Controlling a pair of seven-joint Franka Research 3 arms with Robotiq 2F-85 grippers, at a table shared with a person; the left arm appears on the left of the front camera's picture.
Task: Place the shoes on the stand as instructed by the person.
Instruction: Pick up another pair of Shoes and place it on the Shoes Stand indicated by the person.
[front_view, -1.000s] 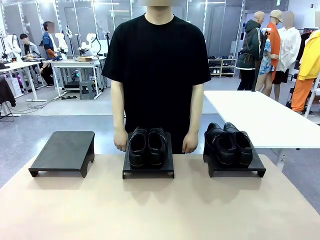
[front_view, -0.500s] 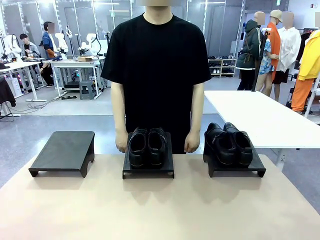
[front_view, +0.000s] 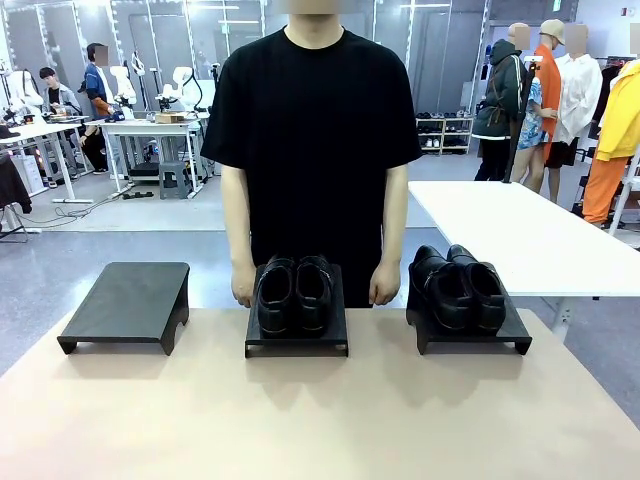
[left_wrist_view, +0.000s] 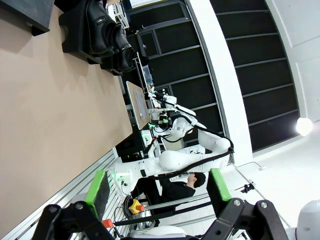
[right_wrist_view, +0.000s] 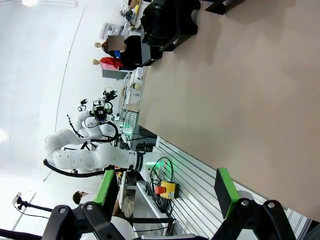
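Observation:
Three low black stands sit in a row at the table's far side. The left stand is bare. One pair of glossy black shoes rests on the middle stand, heels toward me. The other pair of shoes rests on the right stand. The person stands behind the middle stand, with both hands hanging at its far corners. My left gripper is open and holds nothing, and shoes on a stand lie far off beyond it. My right gripper is open and holds nothing too, with a black stand far off.
The tan table top stretches bare from the stands to the near edge. A white table stands to the right behind the person. Other people and workbenches are far off in the background.

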